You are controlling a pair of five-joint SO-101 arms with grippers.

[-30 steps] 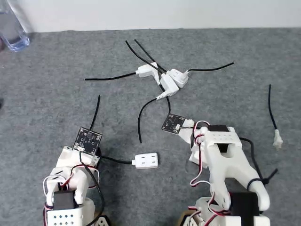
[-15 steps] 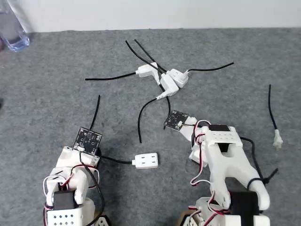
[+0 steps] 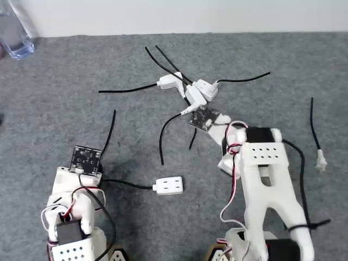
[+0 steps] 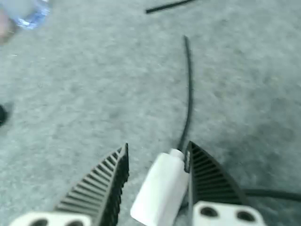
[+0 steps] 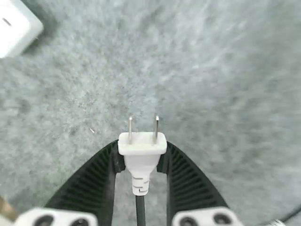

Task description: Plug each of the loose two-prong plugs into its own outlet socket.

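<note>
We hold a two-prong plug [image 5: 141, 141] clamped in the right gripper [image 5: 141, 151], prongs pointing straight ahead; the nearest outlet socket [image 3: 194, 98] lies well off to the left of that line; the left gripper [image 4: 157, 149] gapes astride a white socket block.

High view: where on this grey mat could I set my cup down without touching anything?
Widest bare mat: back left, between the bottle and the cord tangle. Also back right, beyond the lone plug. Crowded: the tangle, the spot in front and to its right where the right claw grips a two-prong plug, and front centre, around the socket block.
</note>
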